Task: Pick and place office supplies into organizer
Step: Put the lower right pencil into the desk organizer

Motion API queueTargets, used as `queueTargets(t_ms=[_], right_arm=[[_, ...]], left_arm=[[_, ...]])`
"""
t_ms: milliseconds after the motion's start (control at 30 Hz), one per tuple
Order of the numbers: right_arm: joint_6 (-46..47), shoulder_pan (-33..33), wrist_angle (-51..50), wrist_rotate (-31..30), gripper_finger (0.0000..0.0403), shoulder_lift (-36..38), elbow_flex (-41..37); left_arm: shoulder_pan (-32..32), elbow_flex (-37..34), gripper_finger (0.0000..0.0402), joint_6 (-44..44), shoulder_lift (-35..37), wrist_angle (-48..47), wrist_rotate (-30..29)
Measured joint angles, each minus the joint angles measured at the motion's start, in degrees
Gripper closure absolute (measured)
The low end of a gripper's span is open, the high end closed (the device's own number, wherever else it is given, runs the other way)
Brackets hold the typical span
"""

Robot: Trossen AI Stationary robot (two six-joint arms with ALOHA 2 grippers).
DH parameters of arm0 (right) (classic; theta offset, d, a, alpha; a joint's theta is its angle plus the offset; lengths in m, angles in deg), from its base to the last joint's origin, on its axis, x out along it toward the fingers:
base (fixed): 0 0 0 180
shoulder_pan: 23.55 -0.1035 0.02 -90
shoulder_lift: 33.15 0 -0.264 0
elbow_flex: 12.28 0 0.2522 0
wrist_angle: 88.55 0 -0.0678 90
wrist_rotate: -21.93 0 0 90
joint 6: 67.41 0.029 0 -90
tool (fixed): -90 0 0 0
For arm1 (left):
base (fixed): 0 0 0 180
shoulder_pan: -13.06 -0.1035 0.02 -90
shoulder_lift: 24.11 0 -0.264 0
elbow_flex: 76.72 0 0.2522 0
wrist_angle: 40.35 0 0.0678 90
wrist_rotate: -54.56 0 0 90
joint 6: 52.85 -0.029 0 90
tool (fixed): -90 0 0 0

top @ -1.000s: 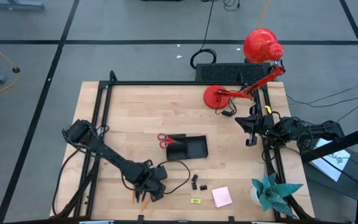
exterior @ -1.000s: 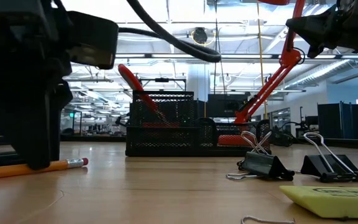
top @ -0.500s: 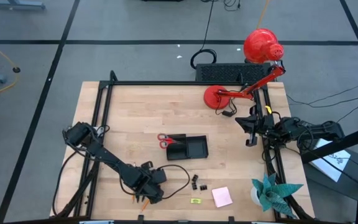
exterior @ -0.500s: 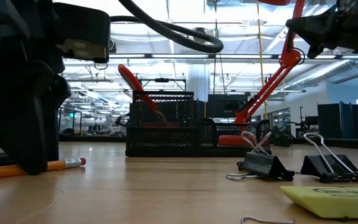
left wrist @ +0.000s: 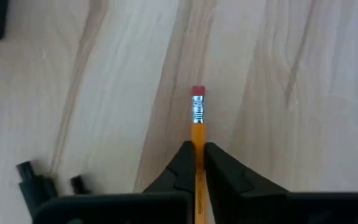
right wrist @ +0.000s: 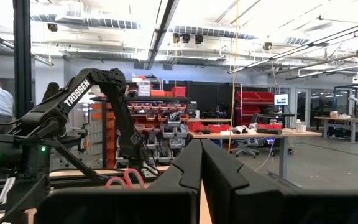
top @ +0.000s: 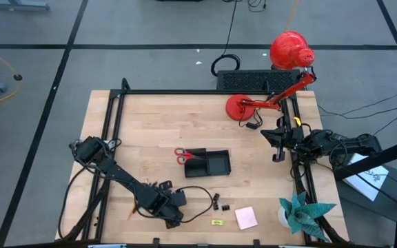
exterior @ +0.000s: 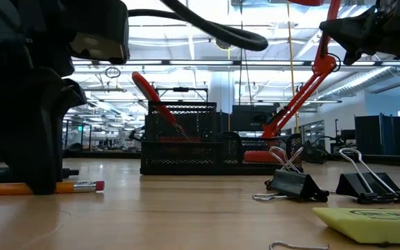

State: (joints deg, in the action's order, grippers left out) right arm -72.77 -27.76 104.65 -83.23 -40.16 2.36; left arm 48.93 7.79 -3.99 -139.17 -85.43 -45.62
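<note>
Wooden tabletop (top: 150,138), near front edge: left tool (left wrist: 196,163) pinched shut on an orange pencil (left wrist: 197,118) lying flat, ready for the black organizer (top: 209,163); right tool (right wrist: 199,163) closed, empty, parked at the right edge.

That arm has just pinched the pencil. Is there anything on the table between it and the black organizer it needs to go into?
Nothing visible blocks the way. The left gripper holds the pencil near the table's front edge, and bare wood lies between it and the organizer. The binder clips sit off to the side.
</note>
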Motion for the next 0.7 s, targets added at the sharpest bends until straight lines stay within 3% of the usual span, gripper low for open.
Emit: queueTargets(t_ms=[233,433,700], right_arm=[[0.00,0.00,0.00,0.00,0.0399,0.00,0.00],[0.00,0.00,0.02,0.00,0.0399,0.00,0.01],[0.00,0.00,0.00,0.00,0.0399,0.00,0.00]], left_arm=[[-0.62,3.77,0.0385,-6.33,-0.56,1.10,-1.37],[-1.81,9.21,0.0377,-15.10,-0.66,2.29,-2.40],[-4.60,18.49,0.0394,-30.35,-0.51,1.81,-7.06]])
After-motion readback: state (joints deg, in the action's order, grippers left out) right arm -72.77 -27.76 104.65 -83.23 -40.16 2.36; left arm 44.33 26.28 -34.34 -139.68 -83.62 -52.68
